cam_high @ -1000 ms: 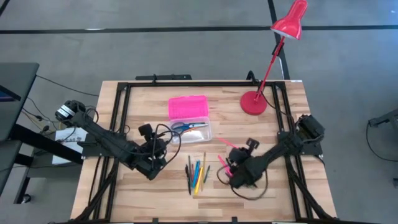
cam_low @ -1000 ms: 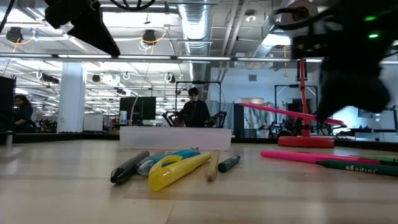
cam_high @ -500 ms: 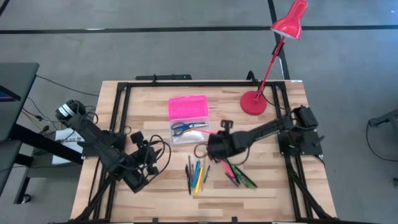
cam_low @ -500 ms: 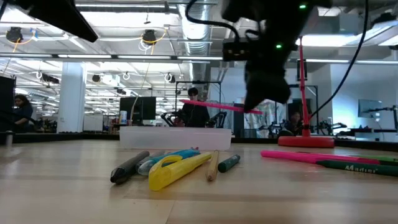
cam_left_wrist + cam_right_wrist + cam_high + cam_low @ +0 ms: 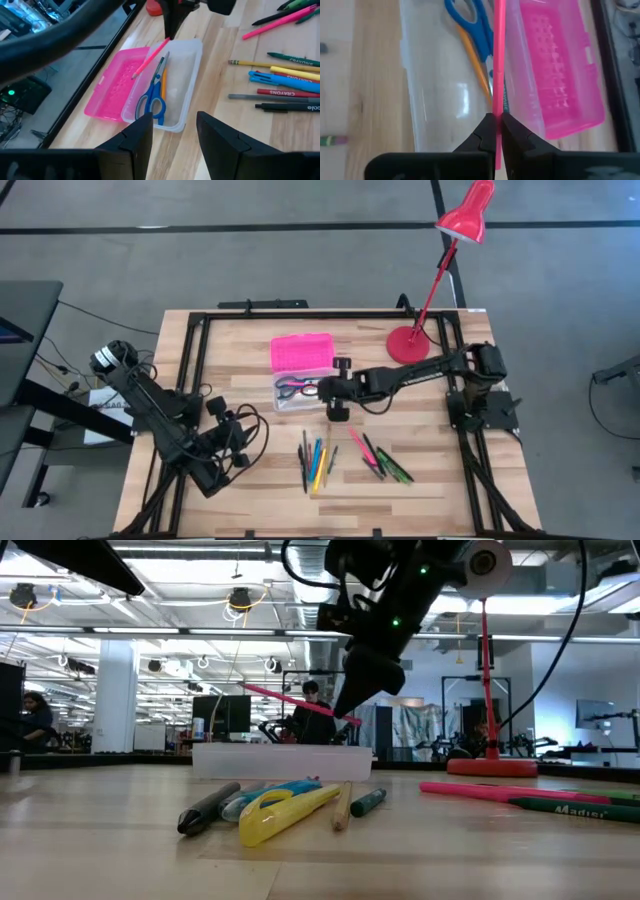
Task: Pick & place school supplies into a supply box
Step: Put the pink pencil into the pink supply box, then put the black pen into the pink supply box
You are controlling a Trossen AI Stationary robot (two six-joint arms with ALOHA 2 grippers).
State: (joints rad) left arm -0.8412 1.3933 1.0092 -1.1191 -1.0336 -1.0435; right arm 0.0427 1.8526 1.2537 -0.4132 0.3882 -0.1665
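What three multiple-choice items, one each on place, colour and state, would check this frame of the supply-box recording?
1. Where is the right gripper?
A. Over the clear base of the supply box
B. Beside the red lamp
C. Over the loose pens

2. What colour is the pencil it holds?
A. Green
B. Pink
C. Yellow

3. What state are the blue-handled scissors in?
A. Lying on the bare table
B. Held by the left gripper
C. Lying inside the clear base

Answers: 1 A, the high view shows it above the base. 2 B, the right wrist view shows a pink shaft between the shut fingers. 3 C, the left wrist view shows them in the base, while the left gripper is open and empty.
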